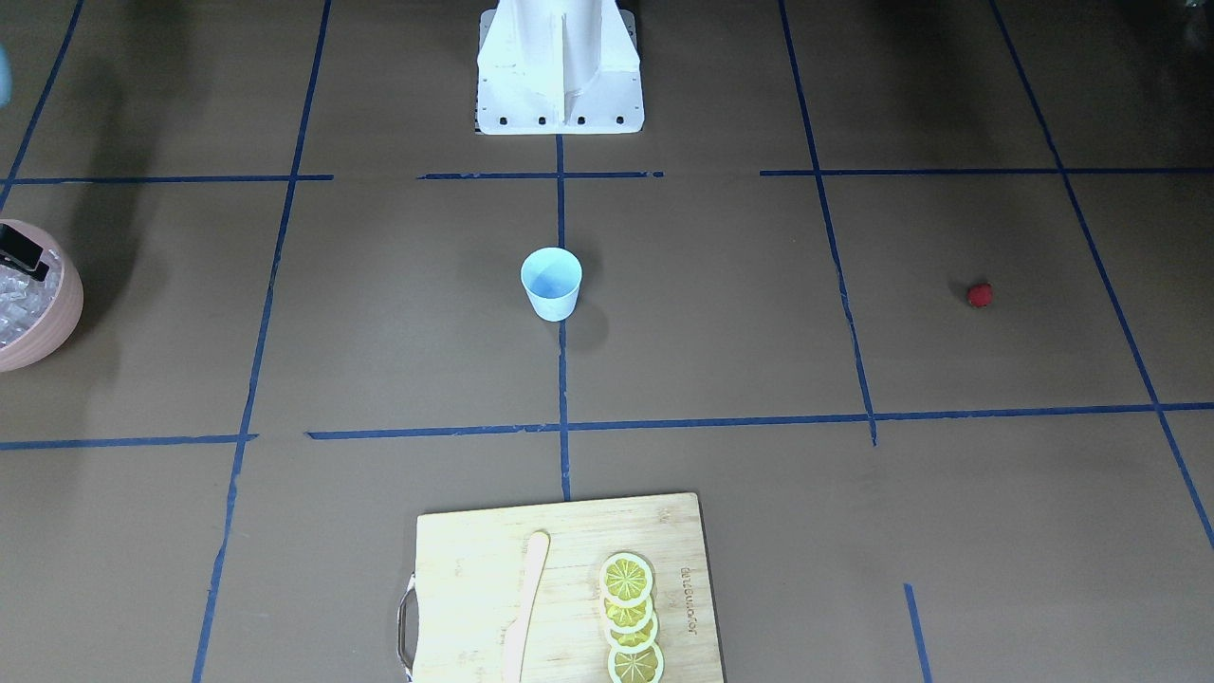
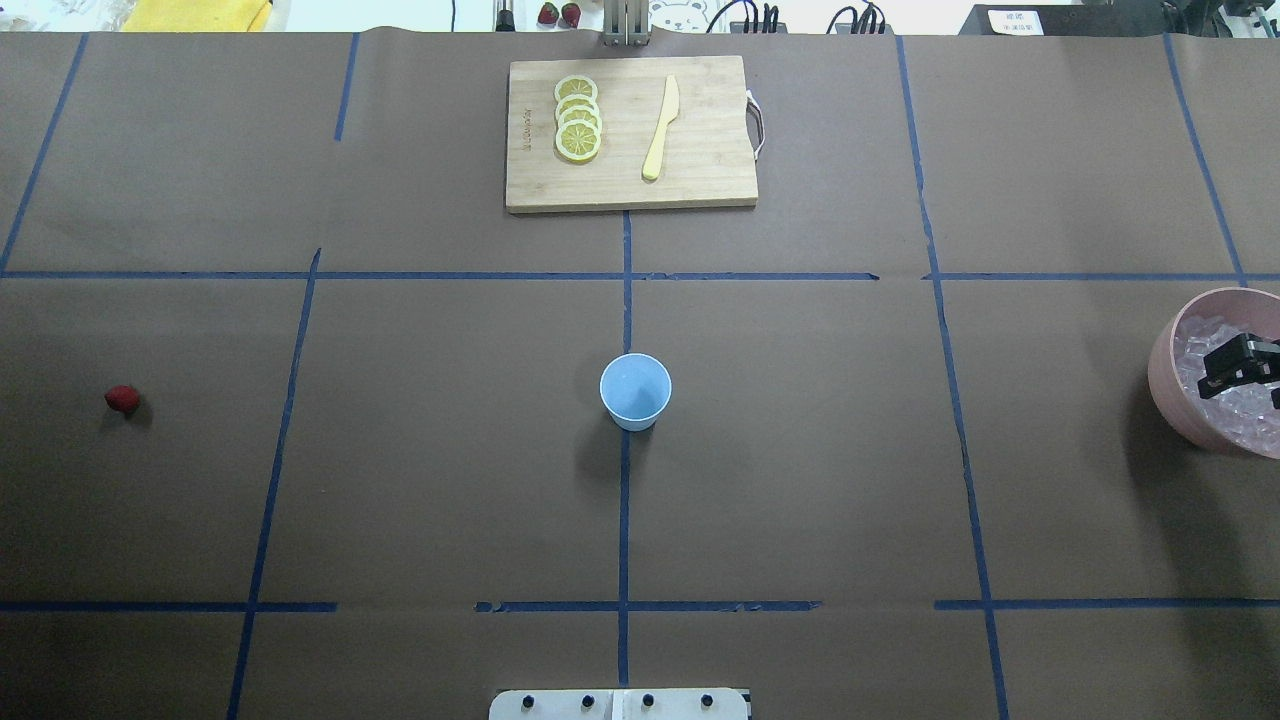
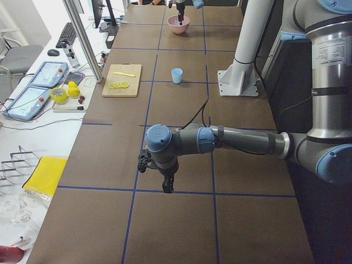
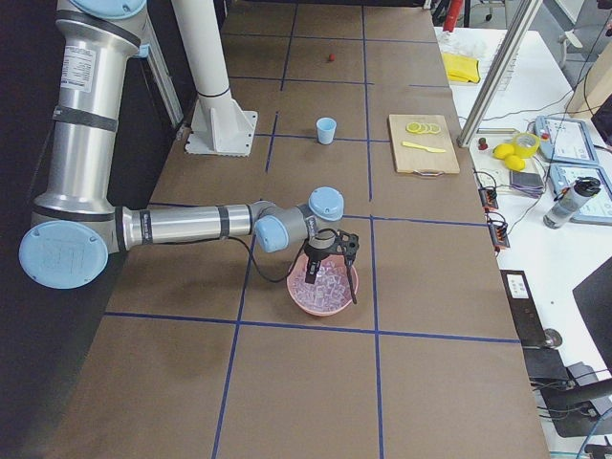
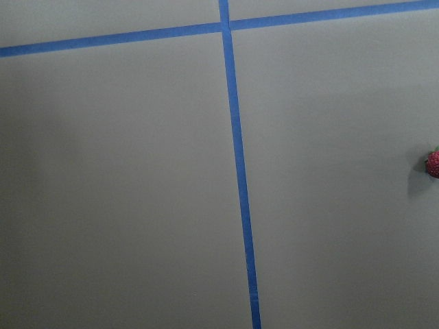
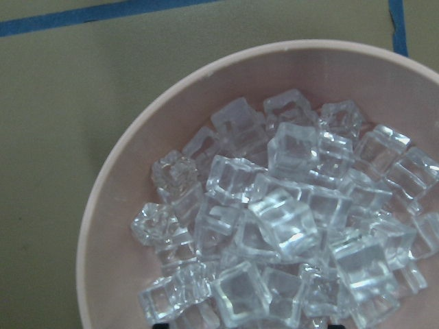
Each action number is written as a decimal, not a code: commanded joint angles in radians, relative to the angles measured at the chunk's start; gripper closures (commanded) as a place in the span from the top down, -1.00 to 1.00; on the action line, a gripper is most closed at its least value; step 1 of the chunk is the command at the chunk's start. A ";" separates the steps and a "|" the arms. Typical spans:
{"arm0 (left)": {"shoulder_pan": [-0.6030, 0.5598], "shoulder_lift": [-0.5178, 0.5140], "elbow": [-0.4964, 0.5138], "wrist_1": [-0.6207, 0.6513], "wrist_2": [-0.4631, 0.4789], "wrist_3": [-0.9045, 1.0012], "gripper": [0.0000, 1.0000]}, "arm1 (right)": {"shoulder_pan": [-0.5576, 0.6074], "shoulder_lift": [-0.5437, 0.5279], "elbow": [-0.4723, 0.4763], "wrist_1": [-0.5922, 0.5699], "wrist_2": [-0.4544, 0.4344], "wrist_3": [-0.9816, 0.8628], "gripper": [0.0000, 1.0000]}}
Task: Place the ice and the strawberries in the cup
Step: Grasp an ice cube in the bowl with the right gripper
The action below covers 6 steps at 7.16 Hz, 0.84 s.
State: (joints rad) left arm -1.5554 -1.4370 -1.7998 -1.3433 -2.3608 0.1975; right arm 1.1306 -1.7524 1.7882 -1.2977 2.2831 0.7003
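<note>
- Front-facing view: the right claw (image 1: 21, 254) is cut by the frame edge. Only a black part shows, directly over the ice (image 1: 17, 302) in the pink bowl (image 1: 66, 318), and I judge it is placed there to pick a cube. The cup (image 1: 551, 283) stands upright and looks empty, well apart from this claw at the table's middle. The strawberry (image 1: 980, 295) lies beyond the cup, farther off.
- Overhead view: the right claw's fingers stand apart and hold nothing as it hangs above the heap. The bowl runs partly out of frame, and the left claw is out of view.
- Left side view: the left claw (image 3: 166, 184) points down over bare table (image 3: 181, 225). I cannot tell whether it is spread or closed. The berry does not show here.
- Right side view: the right claw's spread fingers straddle the cubes. Whether the tips touch them is unclear.
- Left wrist view: only tape lines (image 5: 236, 171) show, with the strawberry clipped at the edge. It lies off to the left claw's side, not beneath it, and no fingers show.
- Right wrist view: the cubes fill the bowl just below the right claw. Its fingertips just show at the bottom edge.
</note>
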 commanded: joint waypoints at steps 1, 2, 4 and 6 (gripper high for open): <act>0.000 0.001 -0.003 0.000 0.000 0.000 1.00 | -0.002 0.013 -0.009 0.000 -0.001 0.002 0.59; 0.000 0.001 -0.003 0.000 0.000 0.000 1.00 | -0.002 0.014 -0.013 0.000 -0.002 0.005 0.59; 0.000 0.003 -0.003 0.000 0.000 -0.001 1.00 | -0.002 0.043 -0.036 0.001 -0.031 0.082 0.59; 0.000 0.001 -0.003 0.000 0.000 -0.001 1.00 | 0.000 0.044 -0.039 0.000 -0.040 0.084 0.54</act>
State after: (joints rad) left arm -1.5554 -1.4354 -1.8024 -1.3437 -2.3608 0.1964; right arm 1.1298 -1.7113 1.7525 -1.2967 2.2492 0.7773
